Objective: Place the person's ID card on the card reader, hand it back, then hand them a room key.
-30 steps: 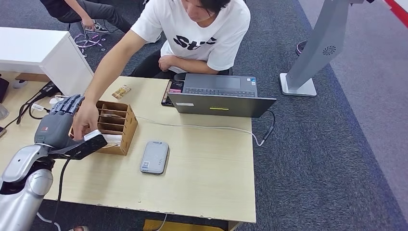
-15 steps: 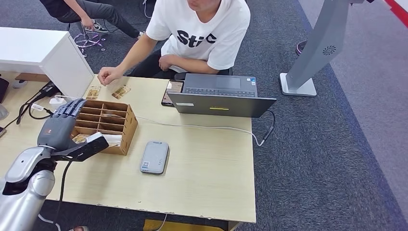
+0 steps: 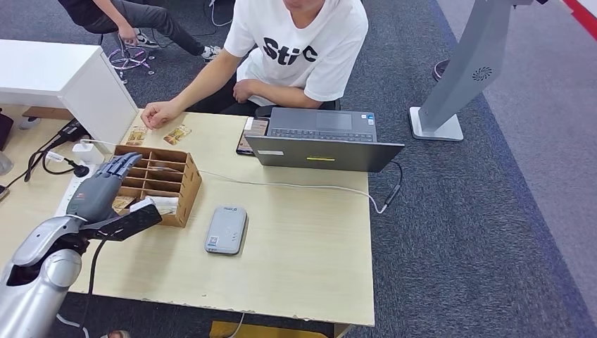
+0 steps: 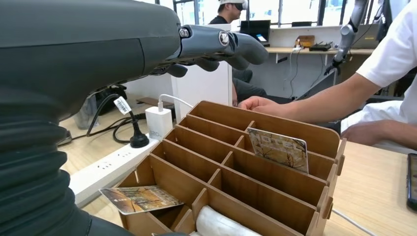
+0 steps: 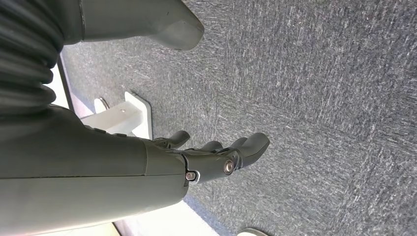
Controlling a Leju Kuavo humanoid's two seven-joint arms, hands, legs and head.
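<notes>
Left hand (image 3: 105, 190) empty, fingers spread, over the wooden card box (image 3: 171, 184).
Patterned tan ID card (image 3: 177, 134) lies flat at surface (image 3: 303, 246) far edge, beside person's hand (image 3: 160, 113). Right hand (image 5: 216, 157) open, empty.

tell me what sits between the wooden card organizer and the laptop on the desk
In the head view, only a thin white cable crosses bare tabletop between the wooden card organizer and the laptop.

Card reader (image 3: 227, 230) lies right of the organizer (image 3: 171, 184).
</notes>
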